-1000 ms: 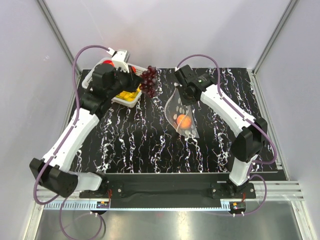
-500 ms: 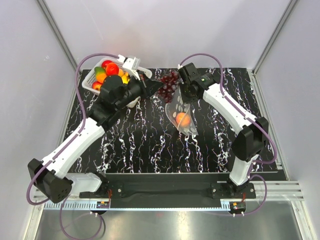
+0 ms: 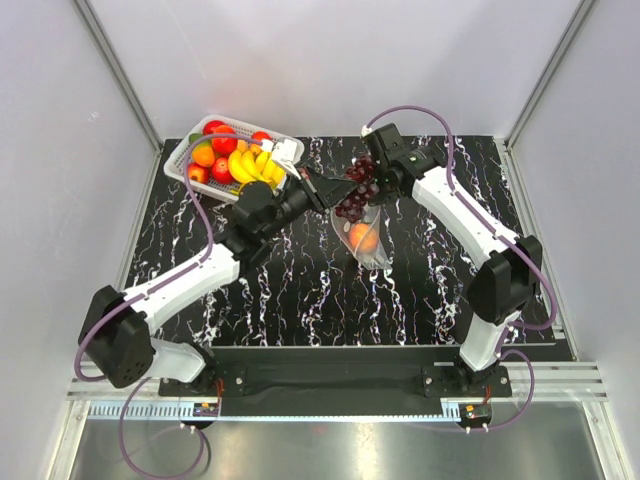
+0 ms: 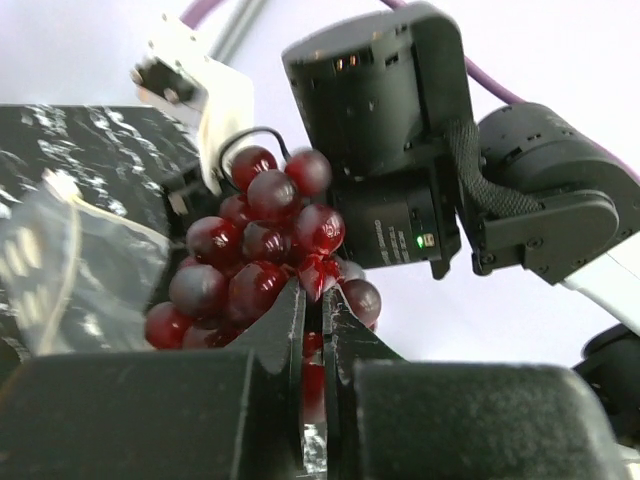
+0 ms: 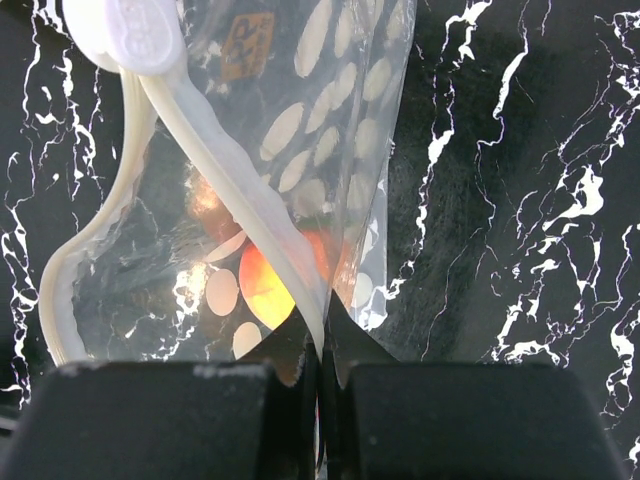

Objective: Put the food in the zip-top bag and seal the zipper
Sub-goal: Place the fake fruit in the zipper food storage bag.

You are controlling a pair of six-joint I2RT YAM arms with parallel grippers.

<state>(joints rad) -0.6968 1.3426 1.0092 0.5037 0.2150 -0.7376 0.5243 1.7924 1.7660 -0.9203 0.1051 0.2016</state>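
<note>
My left gripper [image 3: 334, 193] [image 4: 312, 292] is shut on the dark purple grape bunch [image 3: 355, 192] [image 4: 252, 255], held in the air right at the mouth of the zip-top bag [image 3: 366, 232] [image 5: 250, 190]. The right gripper [image 3: 374, 190] [image 5: 320, 322] is shut on the bag's upper edge, pinching the zipper [image 5: 215, 160] strip and holding the mouth lifted. Inside the dotted clear bag lies an orange-yellow fruit [image 3: 364, 239] [image 5: 268, 285]. The white slider tab [image 5: 128, 30] sits at the strip's top end. More food [image 3: 225, 160] fills the white basket at the back left.
The white lattice basket [image 3: 188, 151] holds red, orange and yellow fruits and a banana bunch [image 3: 252, 166]. The black marbled mat [image 3: 300, 290] covers the table between the arms. Frame posts stand at the back corners.
My left arm has swung right from over the basket, carrying the grape bunch to the bag's mouth. The right gripper has kept holding the bag's edge in about the same place.
</note>
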